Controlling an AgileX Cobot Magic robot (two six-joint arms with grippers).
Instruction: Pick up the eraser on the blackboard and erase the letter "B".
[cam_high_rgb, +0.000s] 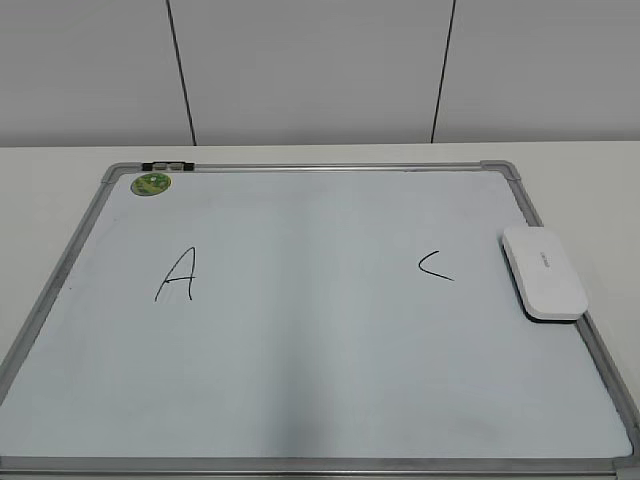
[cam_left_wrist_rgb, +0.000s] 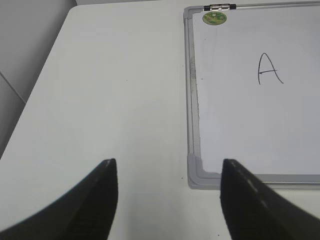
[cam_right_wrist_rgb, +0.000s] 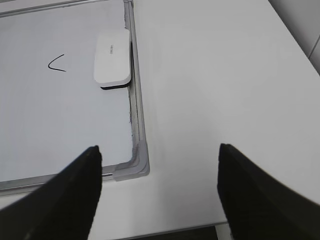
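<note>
smooth blackboard (cam_high_rgb: 320, 340), grey metal frame, bears rounded white eraser (cam_high_rgb: 543, 271).

Handwritten black "A" (cam_high_rgb: 177, 274) on the left half of the blackboard (cam_high_rgb: 300, 400); handwritten "C" (cam_high_rgb: 436, 265) on the right half. Small grey lettering on the eraser (cam_high_rgb: 543, 272) and the print on the round green sticker (cam_high_rgb: 152, 183) are illegible.
</note>
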